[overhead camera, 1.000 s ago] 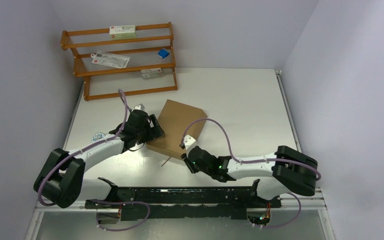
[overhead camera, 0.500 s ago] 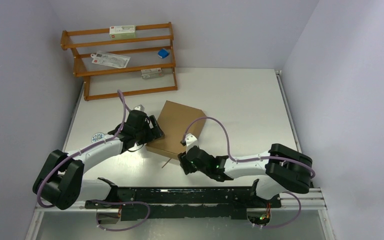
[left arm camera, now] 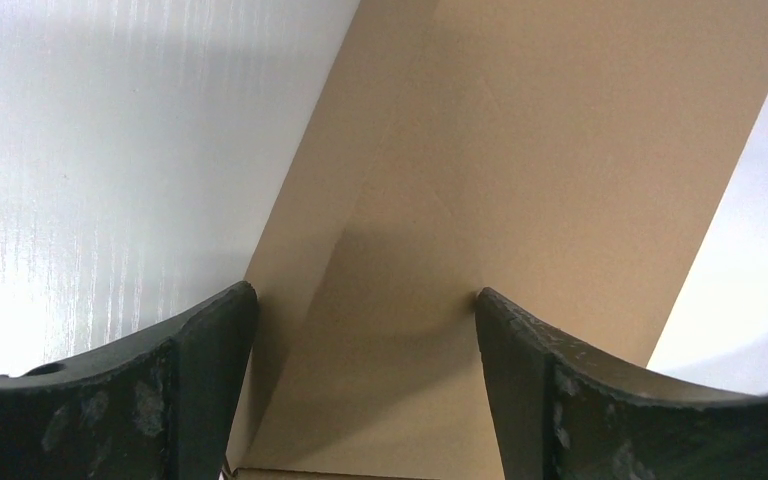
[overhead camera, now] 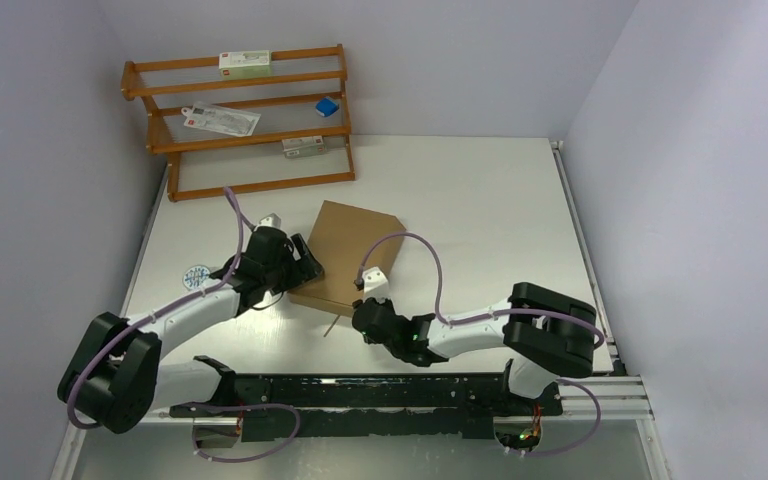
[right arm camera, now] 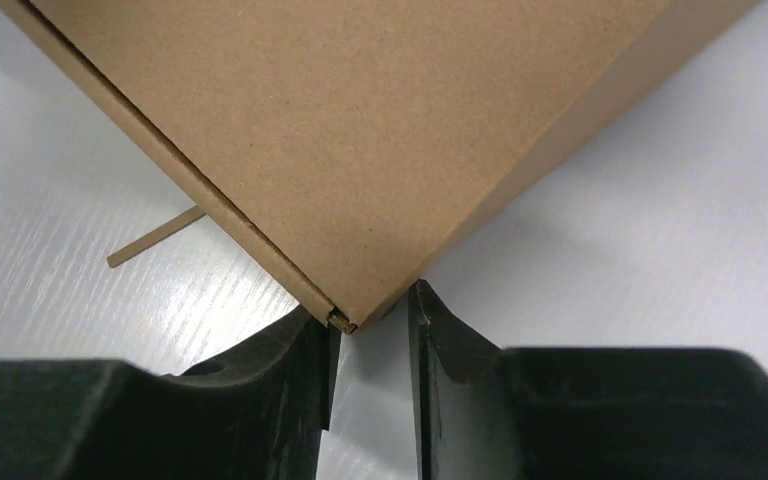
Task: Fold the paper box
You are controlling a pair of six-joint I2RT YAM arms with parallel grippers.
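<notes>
The box (overhead camera: 355,245) looks light and stiff; right pincer (right arm camera: 370,300) nips its corner, left pincer (left arm camera: 362,292) gapes wide over it.

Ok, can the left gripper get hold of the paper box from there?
Probably yes: the left gripper stands open with one side of the paper box between its fingers, and nothing is blocking it.

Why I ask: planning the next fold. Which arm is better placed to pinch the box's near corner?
Likely right. The right end effector narrowly flanks the near corner of the paper box; the left end effector sits wide open over its left side.
</notes>
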